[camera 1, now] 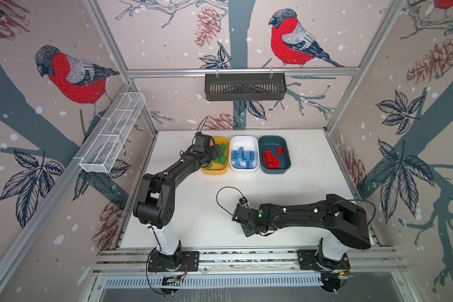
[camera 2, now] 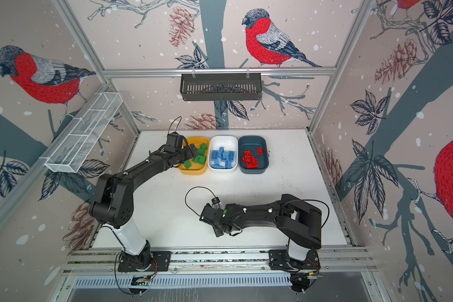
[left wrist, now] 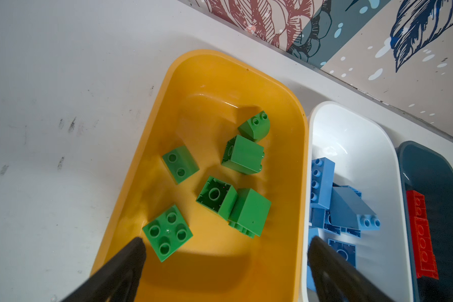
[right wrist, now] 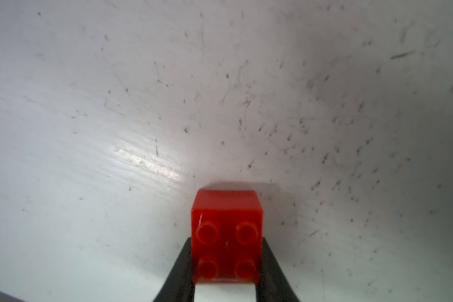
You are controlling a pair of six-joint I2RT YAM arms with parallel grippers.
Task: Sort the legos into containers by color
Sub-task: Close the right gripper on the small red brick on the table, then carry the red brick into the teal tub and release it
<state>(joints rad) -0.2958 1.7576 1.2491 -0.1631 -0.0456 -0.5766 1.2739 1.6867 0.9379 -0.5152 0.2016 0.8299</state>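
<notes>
Right jaws, red brick (right wrist: 226,235) clamped between them (studs facing camera)

The scene was brightly and evenly lit in both top views, whose edges were bowed by wide-angle distortion, while soft glare was caught on the counter (right wrist: 154,163) and the close red lego (right wrist: 226,235) was blurred.

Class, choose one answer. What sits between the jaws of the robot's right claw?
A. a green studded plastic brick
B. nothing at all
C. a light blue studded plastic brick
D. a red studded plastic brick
D: in the right wrist view the right claw is shut on a small red four-stud plastic brick, with one black finger pressed against each side of it.
</notes>
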